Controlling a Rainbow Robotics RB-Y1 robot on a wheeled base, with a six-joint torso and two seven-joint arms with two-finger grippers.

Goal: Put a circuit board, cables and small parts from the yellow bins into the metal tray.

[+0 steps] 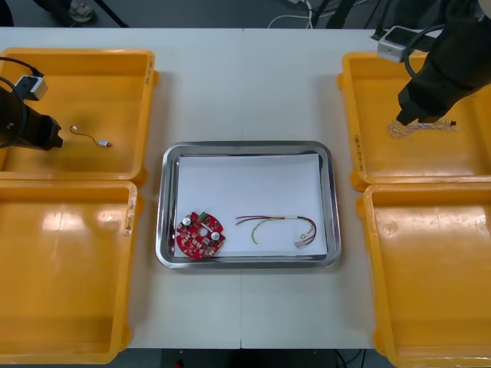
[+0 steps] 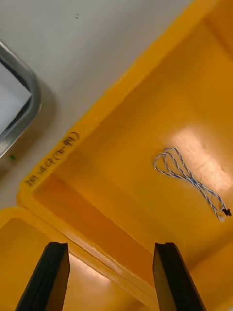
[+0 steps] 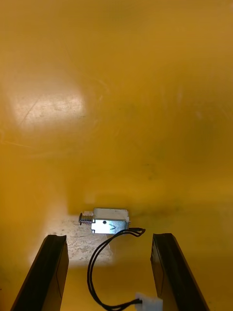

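My left gripper [image 1: 55,136] is low in the far left yellow bin [image 1: 115,65], open. Just beyond its fingertips [image 3: 48,262] lies a small metal part [image 3: 110,221] [image 1: 102,142] with a thin black lead [image 3: 99,265] running back between the fingers to a white plug [image 3: 148,302]. My right gripper [image 1: 400,119] hangs open over the far right yellow bin [image 1: 368,84], beside a twisted blue and white cable [image 1: 422,127] [image 2: 191,182] on the bin floor. The metal tray [image 1: 170,253] holds a round red circuit board [image 1: 201,234] and a red and yellow cable [image 1: 280,226].
The near left bin [image 1: 61,268] and near right bin [image 1: 430,276] flank the tray. In the right wrist view the wall between the two right bins [image 2: 111,243] runs ahead of the fingers [image 2: 46,277], and the tray's corner [image 2: 26,114] shows past the bin rim.
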